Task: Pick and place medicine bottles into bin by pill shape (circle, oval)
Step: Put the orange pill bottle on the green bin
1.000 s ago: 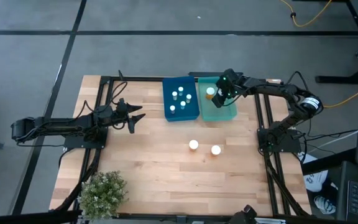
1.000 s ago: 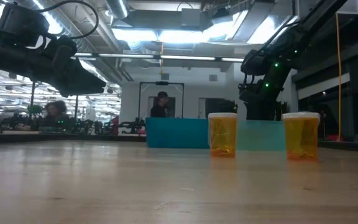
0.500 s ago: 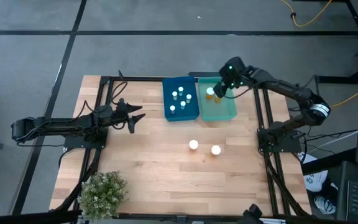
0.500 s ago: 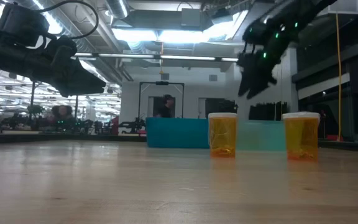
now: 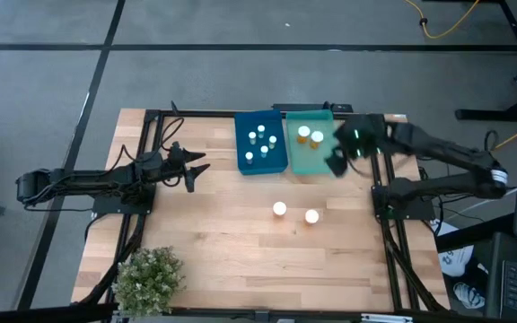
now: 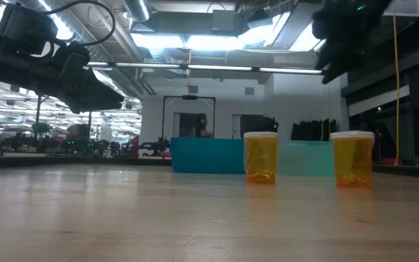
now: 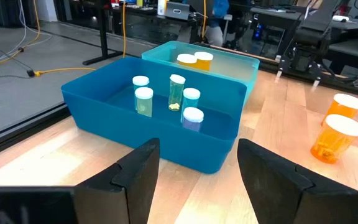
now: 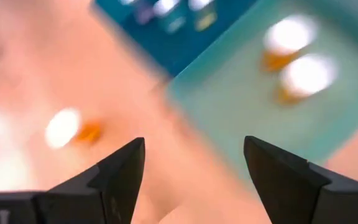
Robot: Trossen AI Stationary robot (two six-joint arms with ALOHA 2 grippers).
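Two amber bottles with white caps stand upright on the table (image 5: 279, 209) (image 5: 311, 216); they also show in the low view (image 6: 260, 157) (image 6: 352, 159). Two more amber bottles (image 5: 304, 134) (image 5: 318, 138) stand in the teal bin (image 5: 313, 163). Several tiny whitish bottles (image 5: 261, 142) stand in the blue bin (image 5: 242, 144). My right gripper (image 5: 335, 165) is open and empty above the teal bin's near right corner (image 8: 194, 180). My left gripper (image 5: 197, 173) waits open and empty left of the blue bin (image 7: 197, 180).
A green potted plant (image 5: 149, 278) stands at the table's near left corner. The two bins sit side by side at the table's far middle. Black frame rails (image 5: 386, 193) run along the table's left and right sides.
My right gripper has risen from over the teal bin and swung toward the table's right and near side, past the bin's near right corner. A second amber bottle now stands in the teal bin beside the first. The left arm has kept still.
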